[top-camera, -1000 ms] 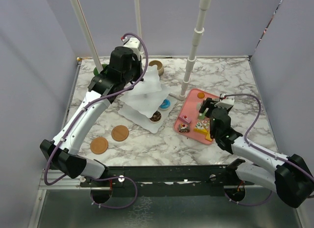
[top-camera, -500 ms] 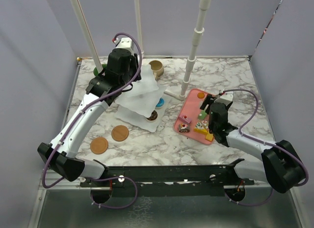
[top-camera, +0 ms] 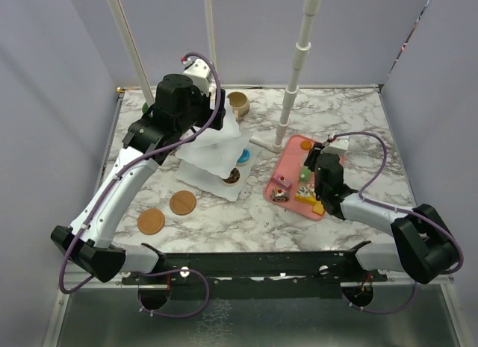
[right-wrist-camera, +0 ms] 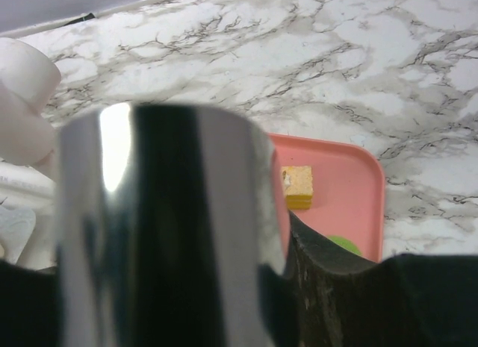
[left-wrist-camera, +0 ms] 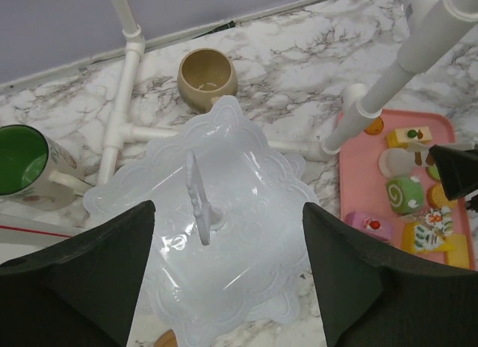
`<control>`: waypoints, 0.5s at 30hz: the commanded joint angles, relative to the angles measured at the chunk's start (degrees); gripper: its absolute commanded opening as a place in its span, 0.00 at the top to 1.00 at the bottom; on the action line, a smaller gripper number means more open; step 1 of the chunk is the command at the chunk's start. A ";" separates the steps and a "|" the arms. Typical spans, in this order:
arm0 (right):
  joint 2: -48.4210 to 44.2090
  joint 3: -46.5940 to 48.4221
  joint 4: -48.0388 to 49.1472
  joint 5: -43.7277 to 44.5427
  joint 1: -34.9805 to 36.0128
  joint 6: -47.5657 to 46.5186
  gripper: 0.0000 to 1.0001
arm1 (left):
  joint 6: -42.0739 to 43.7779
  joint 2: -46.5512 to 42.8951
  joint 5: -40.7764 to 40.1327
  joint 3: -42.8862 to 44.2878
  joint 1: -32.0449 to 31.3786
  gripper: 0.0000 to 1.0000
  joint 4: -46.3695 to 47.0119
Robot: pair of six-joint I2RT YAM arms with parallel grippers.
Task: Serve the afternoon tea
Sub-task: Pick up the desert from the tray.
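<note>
Overall, the marble table point(top-camera: 358, 123) fills the middle of the top view, with a white pipe frame point(top-camera: 295, 78) rising from its upper centre.

The white three-tier stand point(top-camera: 216, 149) sits left of centre on the table. In the left wrist view its wavy square plates point(left-wrist-camera: 239, 235) fill the middle of the frame, and the thin handle point(left-wrist-camera: 196, 190) stands upright above them.

The left gripper point(left-wrist-camera: 228, 209) hangs over the stand – its two dark fingers point(left-wrist-camera: 112, 250) are spread wide at the lower left and lower right of that view, with the handle between them and untouched. The gripper is released.

The pink tray point(top-camera: 287, 149) lies right of centre, close beside the stand.

The right gripper point(top-camera: 323, 184) is low over the tray. In the right wrist view it is clenched on the metal tongs point(right-wrist-camera: 164, 227), whose shiny band blocks most of the frame.

- Green-lined mug point(left-wrist-camera: 26, 164): left edge of the left wrist view, beside the stand.
- Tan mug point(top-camera: 238, 102): just above the stand in the top view.
- Two brown coasters point(top-camera: 182, 203): lower left of the stand.
- Blue donut point(top-camera: 243, 156) and chocolate donut point(top-camera: 233, 176): on the stand's lowest plate, right side.
- Green roll point(left-wrist-camera: 404, 194), yellow slice point(left-wrist-camera: 426, 235) and pink cake point(left-wrist-camera: 364, 224): on the tray.
- Yellow cake cube point(right-wrist-camera: 299, 186): on the tray, just right of the tongs.
</note>
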 commanded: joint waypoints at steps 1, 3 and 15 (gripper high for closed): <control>-0.82 1.77 1.90 -1.60 -0.41 -1.88 0.64 | 13.06 -2.13 4.27 1.75 0.32 0.18 -4.33; -2.01 2.06 1.17 -2.72 -0.41 -2.66 0.66 | 15.70 -2.01 5.69 1.72 0.82 0.18 -5.45; -11.56 3.46 -6.21 -9.68 1.78 -2.94 0.71 | 31.08 2.32 21.93 10.94 8.64 0.11 -14.58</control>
